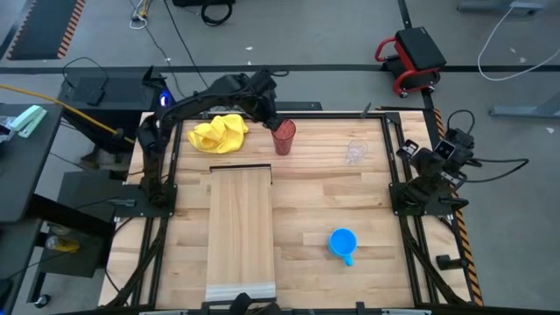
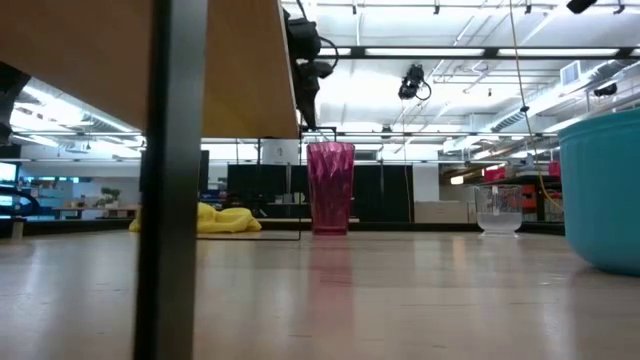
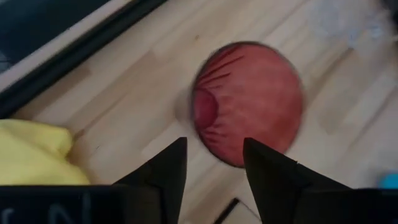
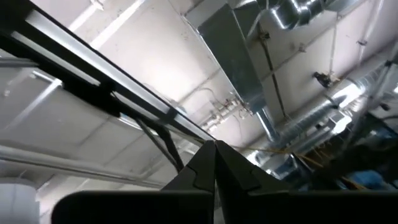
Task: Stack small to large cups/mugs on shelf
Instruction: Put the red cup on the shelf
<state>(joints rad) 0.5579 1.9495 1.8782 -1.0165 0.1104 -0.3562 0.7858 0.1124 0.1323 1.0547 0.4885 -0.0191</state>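
The tall dark red ribbed tumbler stands upright on the wide wooden worktop, toward twelve o'clock in the view from above. The left hand hangs right over it, and its two dark fingers are apart with nothing between them, so it looks ready to come down and grab the tumbler. The small clear glass cup stands near the tumbler, at about three o'clock from it. The bright blue mug with a handle sits well apart from both, toward five o'clock on the worktop. The long pale wooden shelf lies flat, running from the middle down to six o'clock, and nothing is on it. A yellow cloth lies bunched at about nine o'clock from the tumbler. The right hand is moving just off the three o'clock edge of the worktop, pointing up at the ceiling, with its fingers pressed together and empty. I think the job is only starting: no cup is stacked and no cup is on the shelf, so all three must be picked up and put there.
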